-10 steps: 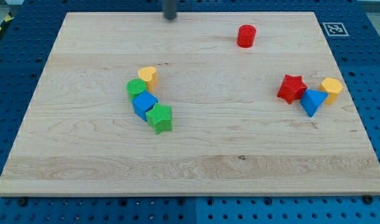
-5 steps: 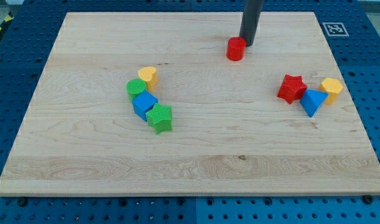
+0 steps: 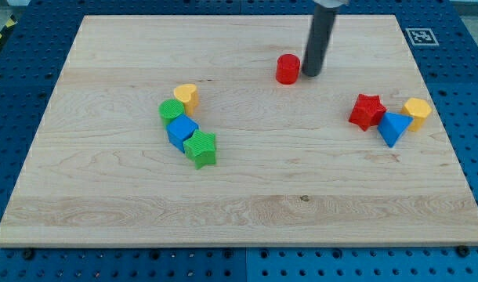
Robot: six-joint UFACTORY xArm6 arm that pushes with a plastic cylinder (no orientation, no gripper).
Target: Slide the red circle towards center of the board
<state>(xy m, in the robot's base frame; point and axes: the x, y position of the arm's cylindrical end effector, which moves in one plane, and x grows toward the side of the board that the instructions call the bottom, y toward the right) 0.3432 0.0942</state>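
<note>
The red circle (image 3: 287, 69) is a short red cylinder standing on the wooden board (image 3: 239, 180), above the board's middle and a little to the right. My tip (image 3: 311, 74) is at the lower end of the dark rod, right beside the red circle's right side, touching it or nearly so. The rod rises to the view's top edge.
A yellow heart (image 3: 186, 95), green circle (image 3: 172, 110), blue cube (image 3: 181, 131) and green star (image 3: 200, 149) cluster at the left of centre. A red star (image 3: 367, 111), blue triangle (image 3: 392, 128) and yellow block (image 3: 418, 111) cluster at the right.
The rod came from the top left to the red circle's right side and pushed it down and to the left. The other blocks have not moved.
</note>
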